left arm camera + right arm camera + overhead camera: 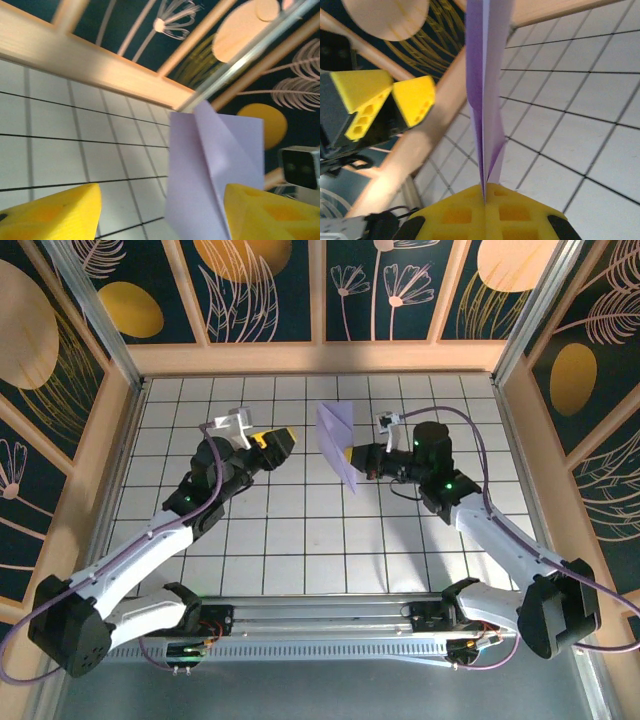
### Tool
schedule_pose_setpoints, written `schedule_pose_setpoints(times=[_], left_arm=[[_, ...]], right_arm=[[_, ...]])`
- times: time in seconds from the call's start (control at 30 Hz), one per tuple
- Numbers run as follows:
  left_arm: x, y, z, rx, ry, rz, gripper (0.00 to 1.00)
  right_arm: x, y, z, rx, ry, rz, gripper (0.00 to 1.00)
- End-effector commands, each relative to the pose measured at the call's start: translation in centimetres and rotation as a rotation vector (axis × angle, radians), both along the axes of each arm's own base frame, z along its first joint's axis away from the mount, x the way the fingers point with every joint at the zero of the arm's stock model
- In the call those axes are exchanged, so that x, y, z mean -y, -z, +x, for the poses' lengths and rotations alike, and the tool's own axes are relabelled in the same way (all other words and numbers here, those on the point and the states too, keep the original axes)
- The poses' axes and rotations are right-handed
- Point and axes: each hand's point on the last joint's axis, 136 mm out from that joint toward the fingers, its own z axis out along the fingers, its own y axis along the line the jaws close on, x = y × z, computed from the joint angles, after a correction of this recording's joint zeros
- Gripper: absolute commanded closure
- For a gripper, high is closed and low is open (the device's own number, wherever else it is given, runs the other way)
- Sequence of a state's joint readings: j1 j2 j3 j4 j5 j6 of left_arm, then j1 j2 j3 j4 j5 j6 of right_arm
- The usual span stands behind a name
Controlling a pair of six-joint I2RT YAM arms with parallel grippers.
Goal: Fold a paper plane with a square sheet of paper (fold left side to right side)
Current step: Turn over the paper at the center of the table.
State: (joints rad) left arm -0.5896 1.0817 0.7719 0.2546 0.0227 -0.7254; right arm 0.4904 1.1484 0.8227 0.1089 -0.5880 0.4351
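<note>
The pale lavender paper is folded into a slim pointed paper plane and stands on edge in the air over the middle of the table. My right gripper is shut on its edge partway along, and the folded layers rise straight out of the closed yellow pads. The paper plane fans slightly above the grip. My left gripper is open just left of the paper, with a small gap to it. In the left wrist view the paper plane shows beyond the open left gripper, nearer the right-hand finger.
The white grid table lies below both arms. Wooden walls with dark floral panels enclose it at the back and sides. The left gripper's yellow fingers show beside the paper in the right wrist view.
</note>
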Motion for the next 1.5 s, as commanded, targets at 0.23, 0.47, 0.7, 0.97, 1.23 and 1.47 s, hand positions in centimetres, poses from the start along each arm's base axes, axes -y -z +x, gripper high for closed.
schedule_pose_setpoints(times=[0.23, 0.47, 0.7, 0.97, 1.23, 1.47], left_arm=[[-9.3, 0.7, -1.2, 0.035, -0.413, 0.121, 0.26], [-12.8, 0.9, -2.5, 0.020, -0.556, 0.132, 0.24], [-13.8, 0.6, -2.7, 0.023, -0.609, 0.113, 0.23], [-13.3, 1.5, -2.3, -0.005, -0.596, 0.117, 0.22], [-12.8, 2.3, -2.0, -0.028, -0.583, 0.129, 0.20], [-12.1, 2.7, -1.6, -0.041, -0.559, 0.137, 0.20]], right_arm=[[1.7, 0.9, 2.7, 0.168, 0.361, -0.597, 1.00], [1.9, 3.8, 3.6, 0.191, 0.466, -0.963, 1.00], [1.8, 9.0, 4.0, 0.174, 0.510, -1.236, 1.00], [2.3, 15.7, 4.6, 0.122, 0.570, -1.487, 1.00], [1.3, 22.4, 4.2, 0.050, 0.487, -1.579, 1.00], [-0.5, 23.5, 3.5, -0.018, 0.409, -1.490, 0.76]])
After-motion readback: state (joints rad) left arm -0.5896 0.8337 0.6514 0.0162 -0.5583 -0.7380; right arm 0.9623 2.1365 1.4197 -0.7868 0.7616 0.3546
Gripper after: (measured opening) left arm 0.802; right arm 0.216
